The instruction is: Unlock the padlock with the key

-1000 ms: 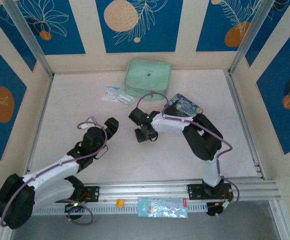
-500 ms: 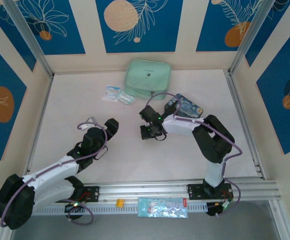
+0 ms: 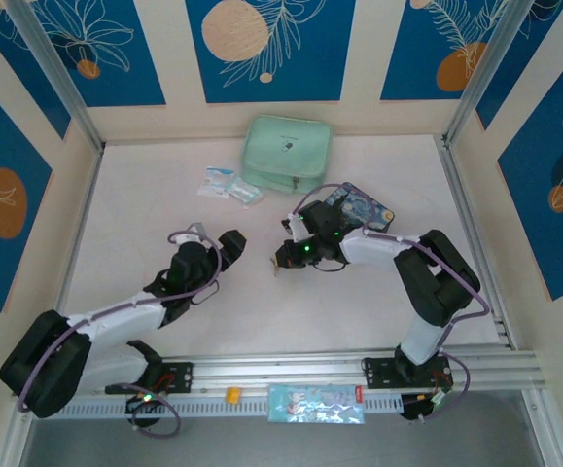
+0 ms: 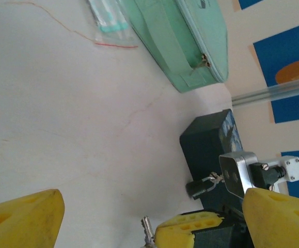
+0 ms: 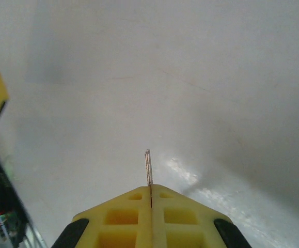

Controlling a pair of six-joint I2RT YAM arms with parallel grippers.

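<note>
The right jaws are clamped on the key [image 5: 148, 166], its blade sticking out over the tabletop [image 5: 201, 77], mid scene. The left jaws stand wide apart, left of it. The padlock [image 4: 200, 187] lies just beside the tin [image 4: 211, 139], right of the key

Left arm [image 3: 125, 313] reaches forward and rightward, low over the tabletop [image 3: 262, 306]. Left gripper [image 3: 228, 243]: fingers [image 4: 25, 217] spread wide. Right arm [image 3: 427, 282] is bent at the elbow and reaches leftward. Right gripper [image 3: 283, 261]: fingers [image 5: 128, 206] pressed together, pinching the key [image 5: 148, 168]. The two grippers face each other, apart.
</note>
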